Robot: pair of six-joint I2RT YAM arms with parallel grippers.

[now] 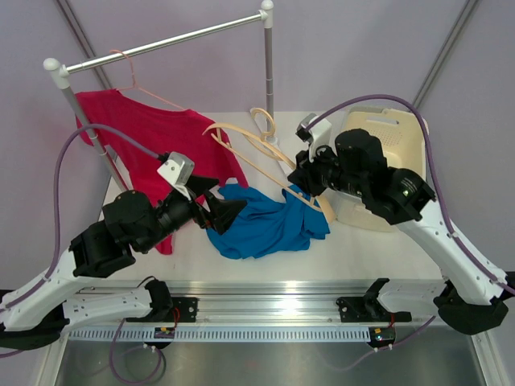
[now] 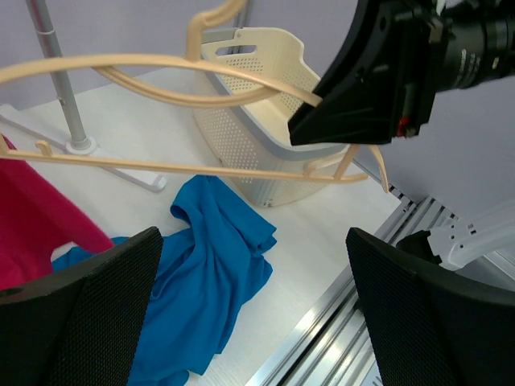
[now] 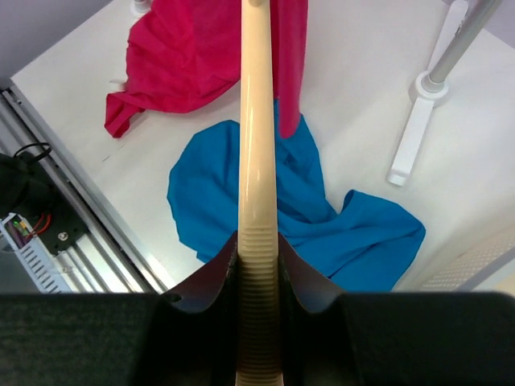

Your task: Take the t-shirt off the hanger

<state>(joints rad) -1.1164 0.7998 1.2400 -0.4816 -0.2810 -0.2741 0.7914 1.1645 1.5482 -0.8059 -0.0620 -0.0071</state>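
Wrapping up: the removal looks done, with the garment lying clear of its hanger.
Tabletop (image 1: pixel 362 245): carries the heap.
Blue t-shirt (image 1: pixel 261 225): crumpled flat, at 6 o'clock from the hanger.
Hanger (image 3: pixel 259 161): bare and raised.
Right tool (image 3: pixel 259 257): clamped on the hanger's arm.
Left tool (image 1: pixel 233 211): jaws spread and empty, at the shirt's 9 o'clock edge.
Next: probably parking the hanger without snagging the cloth.

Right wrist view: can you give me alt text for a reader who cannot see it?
The right pincer grips a cream hanger whose arm runs straight up the frame's middle. Below it a blue t-shirt lies crumpled on the white table, off the hanger, with a red shirt at upper left.
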